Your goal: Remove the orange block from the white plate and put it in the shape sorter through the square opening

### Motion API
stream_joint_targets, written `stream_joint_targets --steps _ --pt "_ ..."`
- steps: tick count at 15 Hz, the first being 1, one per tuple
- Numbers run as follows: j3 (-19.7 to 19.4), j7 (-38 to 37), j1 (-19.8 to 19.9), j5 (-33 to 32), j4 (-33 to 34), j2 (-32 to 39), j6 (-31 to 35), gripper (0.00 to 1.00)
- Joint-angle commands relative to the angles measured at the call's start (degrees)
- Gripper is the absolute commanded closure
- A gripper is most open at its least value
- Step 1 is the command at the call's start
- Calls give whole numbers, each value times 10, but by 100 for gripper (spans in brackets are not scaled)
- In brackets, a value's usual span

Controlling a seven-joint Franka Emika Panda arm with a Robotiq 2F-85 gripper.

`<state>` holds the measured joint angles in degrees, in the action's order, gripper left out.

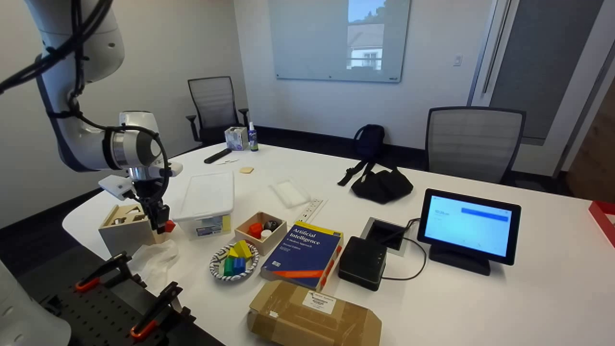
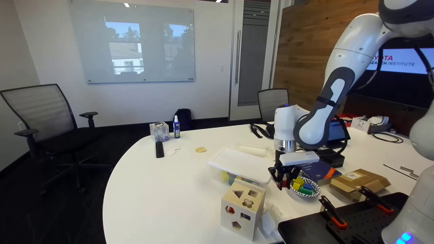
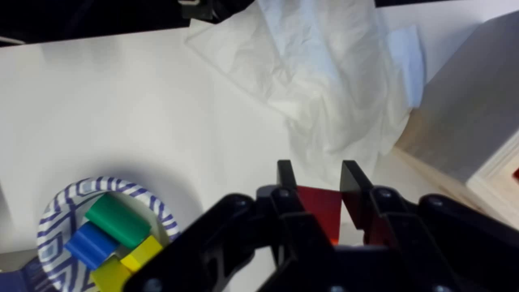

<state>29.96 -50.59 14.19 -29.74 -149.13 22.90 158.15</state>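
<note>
Near, in exterior view: shape sorter [image 2: 241, 207], holed faces up and outward, likely for access. Right of it: gripper [image 3: 319, 187] pinching orange block [image 3: 326, 209], reddish, clear of table [image 2: 162, 203], presumably held high for carrying. Farther right: white plate [image 3: 107, 184], rim likely corralling pieces [image 3: 118, 221]. Far: tub [image 2: 242, 166], lidded, likely storage. Six openings [image 2: 252, 193] showing; one block gripped; four pieces on plate: green, blue, two yellow.

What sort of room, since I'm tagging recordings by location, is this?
Likely an office meeting room: a glossy wall-mounted board, mesh-backed chairs and a large white table suggest so.
</note>
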Motion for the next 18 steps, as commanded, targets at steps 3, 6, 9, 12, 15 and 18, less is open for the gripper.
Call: stream_joint_targets --steps 3,6,9,12,15,18 --pt "195 196 135 147 19 -40 -83 91" --pt "273 259 187 199 46 -48 -125 91" --pt "327 315 227 231 75 -33 -161 91" --pt "362 378 259 247 100 -19 -220 91" --pt "286 490 179 349 134 -67 -316 91" --pt "165 536 57 362 186 -74 -441 91"
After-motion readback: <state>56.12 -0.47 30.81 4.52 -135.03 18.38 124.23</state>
